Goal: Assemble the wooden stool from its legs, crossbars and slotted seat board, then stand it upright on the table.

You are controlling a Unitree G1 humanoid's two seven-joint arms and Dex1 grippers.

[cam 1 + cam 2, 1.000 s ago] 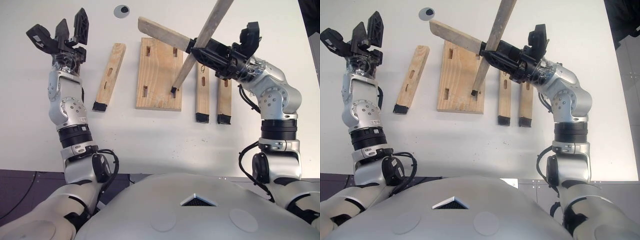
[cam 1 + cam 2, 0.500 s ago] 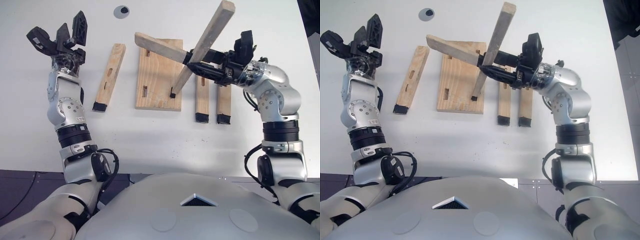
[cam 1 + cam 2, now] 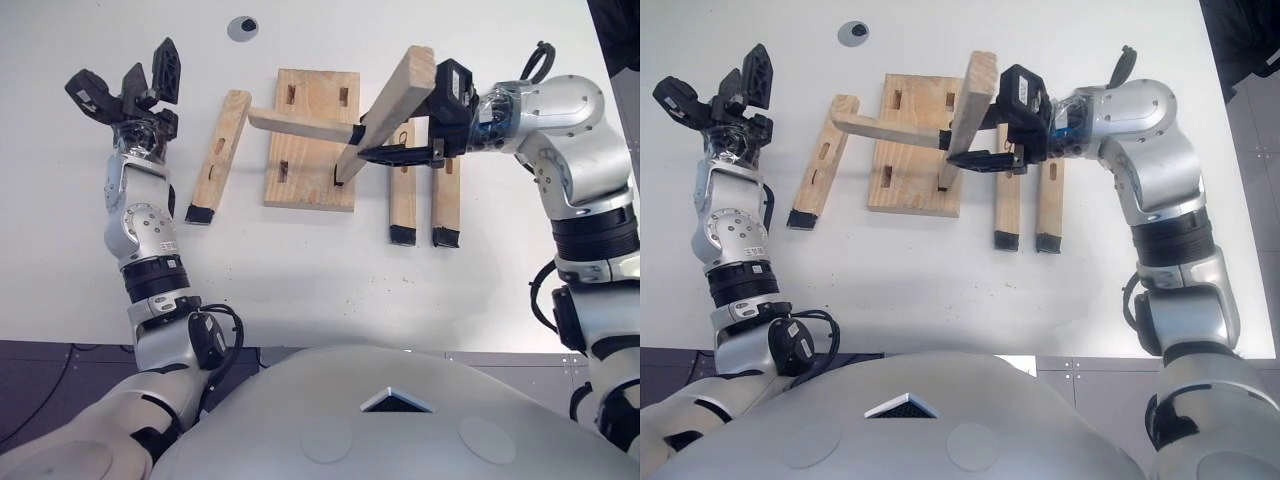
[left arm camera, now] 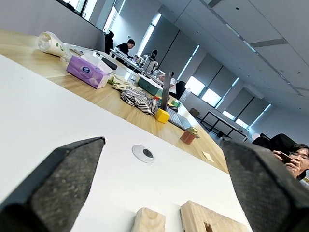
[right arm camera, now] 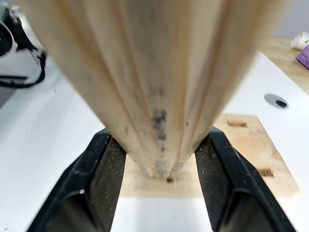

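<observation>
The right gripper (image 3: 378, 140) pinches a tilted pale wooden leg (image 3: 388, 105), its wooden crossbar (image 3: 300, 123) jutting left and its foot on the flat slotted wooden seat board (image 3: 305, 190). The left gripper (image 3: 128, 82) hangs spread at the far left.

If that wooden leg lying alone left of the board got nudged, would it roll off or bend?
Probably no rolling: the leg looks square-edged and lies flat on the table, so it should slide. It seems solid wood, so likely stiff, not floppy. Its black end cap may grip and make it pivot a little.
</observation>
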